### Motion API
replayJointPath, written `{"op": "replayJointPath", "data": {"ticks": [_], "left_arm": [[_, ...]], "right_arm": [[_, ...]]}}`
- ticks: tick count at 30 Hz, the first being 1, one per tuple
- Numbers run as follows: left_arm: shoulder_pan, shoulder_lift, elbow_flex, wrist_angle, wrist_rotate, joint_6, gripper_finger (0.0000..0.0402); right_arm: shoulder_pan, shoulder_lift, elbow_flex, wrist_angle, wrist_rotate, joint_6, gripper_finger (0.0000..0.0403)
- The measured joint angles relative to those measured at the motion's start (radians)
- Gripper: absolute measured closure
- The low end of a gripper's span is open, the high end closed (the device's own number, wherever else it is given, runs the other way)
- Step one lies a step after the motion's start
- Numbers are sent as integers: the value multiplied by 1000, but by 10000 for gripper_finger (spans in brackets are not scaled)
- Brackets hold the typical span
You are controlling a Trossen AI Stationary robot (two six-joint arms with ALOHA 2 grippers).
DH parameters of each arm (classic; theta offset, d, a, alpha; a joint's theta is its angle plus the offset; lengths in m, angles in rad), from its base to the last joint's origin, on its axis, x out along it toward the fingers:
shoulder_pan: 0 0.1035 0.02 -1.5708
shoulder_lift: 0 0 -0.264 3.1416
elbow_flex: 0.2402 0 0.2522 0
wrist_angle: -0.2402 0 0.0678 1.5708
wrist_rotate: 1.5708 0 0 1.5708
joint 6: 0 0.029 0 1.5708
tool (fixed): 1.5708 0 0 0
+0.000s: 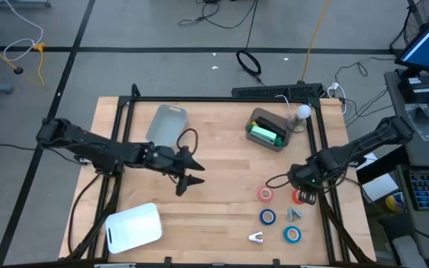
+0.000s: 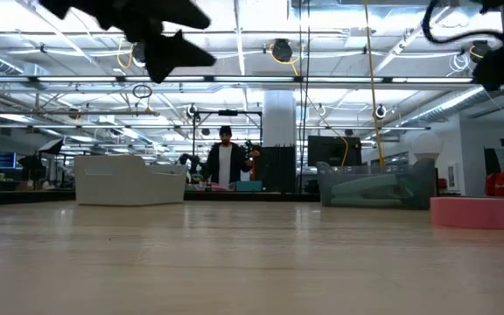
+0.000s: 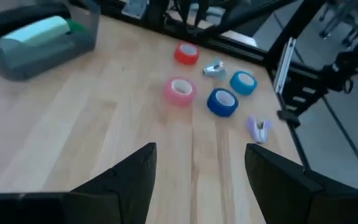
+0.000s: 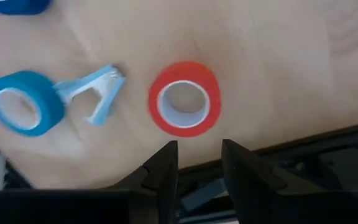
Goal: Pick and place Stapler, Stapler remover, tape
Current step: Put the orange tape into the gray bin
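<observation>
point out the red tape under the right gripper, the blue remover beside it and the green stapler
red tape (image 4: 184, 99), right wrist view, red ring
blue remover (image 4: 98, 92), right wrist view, its arm
green stapler (image 1: 266, 134), high view, top

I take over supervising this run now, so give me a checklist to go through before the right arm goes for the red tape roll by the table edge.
1. Right gripper sits above the red tape roll with white centre: ok.
2. Its jaws are empty, with a gap narrower than the roll: not ok for straddling it.
3. Roll lies flat and apart from the light blue staple remover: ok.
4. Roll close to the wooden table's black edge rail: cannot tell if fingers clear it.
5. Left gripper open, empty, mid-table, away from the rolls: ok.
6. Grey bin holding a green item unobstructed: ok.
</observation>
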Motion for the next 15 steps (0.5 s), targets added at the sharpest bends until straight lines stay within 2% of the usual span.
{"op": "replayJointPath", "data": {"ticks": [6, 15], "left_arm": [[-41, -88, -55, -11, -61, -11, 156], [-52, -87, -56, -15, -51, -27, 156]], "right_arm": [[-3, -11, -103, 93, -1, 60, 287], [-3, -15, -190, 189, -3, 147, 262]]}}
